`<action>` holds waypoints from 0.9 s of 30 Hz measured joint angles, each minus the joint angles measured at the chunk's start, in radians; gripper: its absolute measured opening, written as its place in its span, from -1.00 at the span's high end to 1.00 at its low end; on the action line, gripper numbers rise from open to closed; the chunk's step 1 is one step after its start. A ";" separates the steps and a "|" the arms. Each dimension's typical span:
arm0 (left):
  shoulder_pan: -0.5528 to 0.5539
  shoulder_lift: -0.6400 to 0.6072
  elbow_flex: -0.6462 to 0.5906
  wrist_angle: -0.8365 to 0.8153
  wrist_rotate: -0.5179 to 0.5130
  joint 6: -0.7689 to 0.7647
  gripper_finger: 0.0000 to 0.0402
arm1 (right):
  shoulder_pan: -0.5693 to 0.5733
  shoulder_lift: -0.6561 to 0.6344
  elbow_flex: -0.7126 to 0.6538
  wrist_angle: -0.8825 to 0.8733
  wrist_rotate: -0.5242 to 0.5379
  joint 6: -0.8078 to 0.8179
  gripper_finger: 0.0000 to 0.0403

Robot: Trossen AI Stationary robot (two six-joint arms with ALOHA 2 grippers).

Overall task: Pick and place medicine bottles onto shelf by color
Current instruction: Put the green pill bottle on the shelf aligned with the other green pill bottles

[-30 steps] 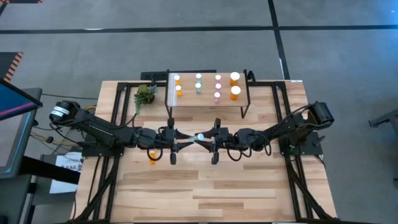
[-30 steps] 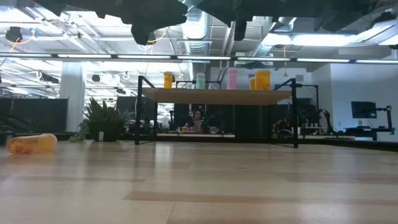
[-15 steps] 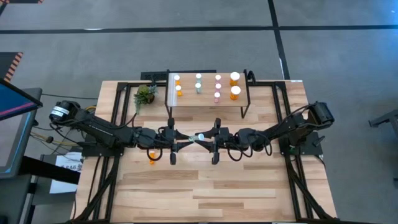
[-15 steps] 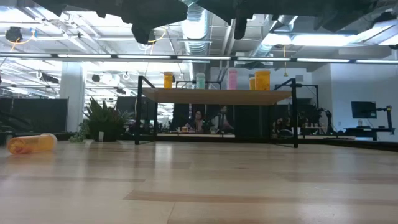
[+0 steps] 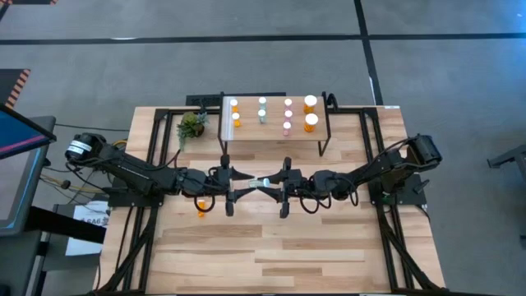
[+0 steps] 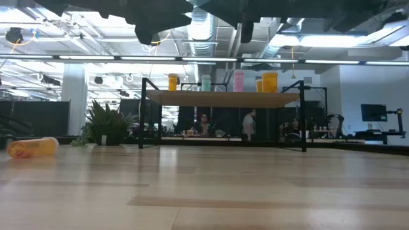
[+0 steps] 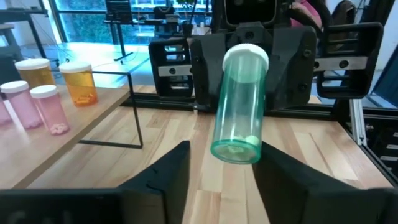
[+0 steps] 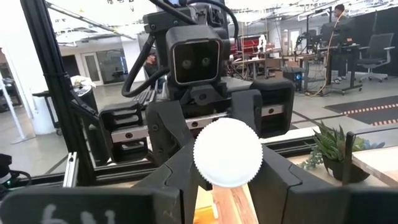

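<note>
Teal vial (image 7: 239, 106) hangs between both end effectors above the desk (image 5: 271, 247) — right end effector (image 8: 227, 163) clenched on its cap end, left end effector (image 7: 217, 163) released around its base. Risk — one-sided grip lets it tilt and drop.

Free: bare tabletop (image 5: 279, 247) on my near side | Blocked: shelf (image 5: 275, 131) with bottles (image 5: 288, 115) beyond my grippers; potted plant (image 5: 191, 125) beside it; orange bottle (image 6: 32, 147) lying under my left arm.

Bottles sorted on the shelf

Teal bottle (image 7: 240, 106) hangs level midair; orange, teal, pink bottles stand on the shelf (image 5: 271, 136); one orange bottle (image 6: 30, 147) lies on its side.
</note>
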 joint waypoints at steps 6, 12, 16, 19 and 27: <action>0.000 0.000 0.000 0.010 -0.011 0.016 0.10 | 0.000 0.000 0.000 -0.004 -0.002 0.003 0.31; 0.000 0.000 0.000 0.014 -0.003 0.025 0.09 | 0.000 0.000 0.000 -0.004 -0.002 0.003 0.32; 0.000 0.000 0.000 0.013 0.009 0.027 0.12 | 0.001 0.001 0.000 -0.005 -0.004 0.003 0.32; 0.000 0.000 0.000 0.013 0.010 0.035 0.21 | 0.001 0.001 0.000 -0.005 -0.003 0.003 0.31; 0.000 0.000 0.000 0.039 0.015 0.047 0.44 | 0.000 0.001 0.000 -0.001 -0.001 0.003 0.32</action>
